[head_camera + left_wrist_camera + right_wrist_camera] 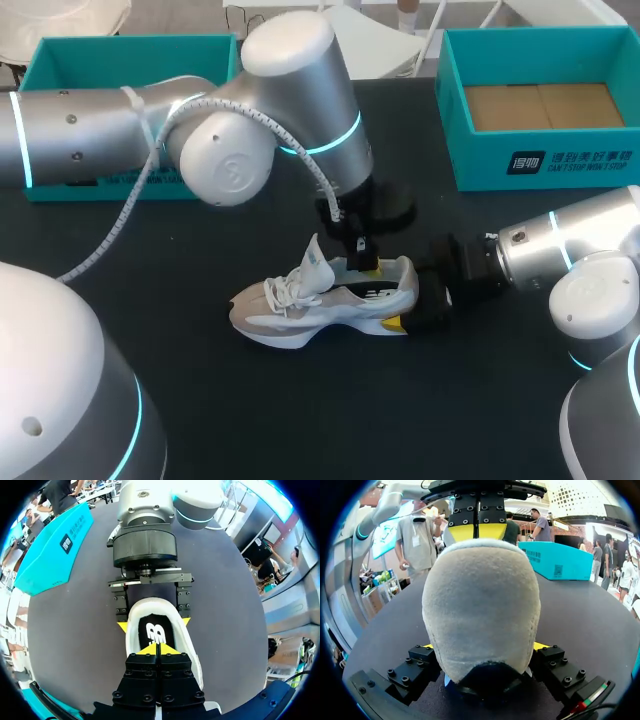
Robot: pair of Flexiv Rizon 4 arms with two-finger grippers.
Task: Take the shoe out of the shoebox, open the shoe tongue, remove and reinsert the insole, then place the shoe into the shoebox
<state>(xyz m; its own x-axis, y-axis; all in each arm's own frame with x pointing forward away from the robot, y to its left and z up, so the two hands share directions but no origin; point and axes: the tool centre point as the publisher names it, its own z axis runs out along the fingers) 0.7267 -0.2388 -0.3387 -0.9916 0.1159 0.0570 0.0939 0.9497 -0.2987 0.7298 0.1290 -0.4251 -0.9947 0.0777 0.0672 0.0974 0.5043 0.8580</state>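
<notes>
A white and grey sneaker (pixel 300 310) stands upright on the black table, toe to the left, tongue and laces lifted. My right gripper (pixel 405 297) comes in from the right and is shut on its heel, one yellow tip on each side (pixel 484 647). The suede heel (pixel 480 605) fills the right wrist view. My left gripper (pixel 367 265) points down into the shoe's opening. Its fingers are shut (pixel 157 650), with the tips at the black insole (pixel 155 630), which lies flat inside. I cannot tell whether the tips pinch it.
An open teal shoebox (pixel 60 55) sits at the back left, partly behind my left arm. A second teal box (pixel 540 165) with a cardboard liner stands at the back right. Bare table lies in front of the shoe.
</notes>
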